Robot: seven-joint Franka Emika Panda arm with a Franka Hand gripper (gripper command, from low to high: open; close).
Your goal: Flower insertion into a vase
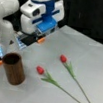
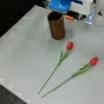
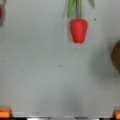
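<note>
Red tulips lie flat on my grey table [image 1: 90,60], both still out of the vase [image 1: 14,68]. I see the gripper [image 1: 36,36] raised above the table, holding nothing; its orange fingertips [image 3: 5,113] sit at both bottom corners of the wrist view, spread wide. One tulip [image 3: 78,30] lies straight ahead of the gripper, the other tulip [image 1: 63,59] beyond it to one side. The brown wooden vase stands upright, just beside the gripper, empty.
</note>
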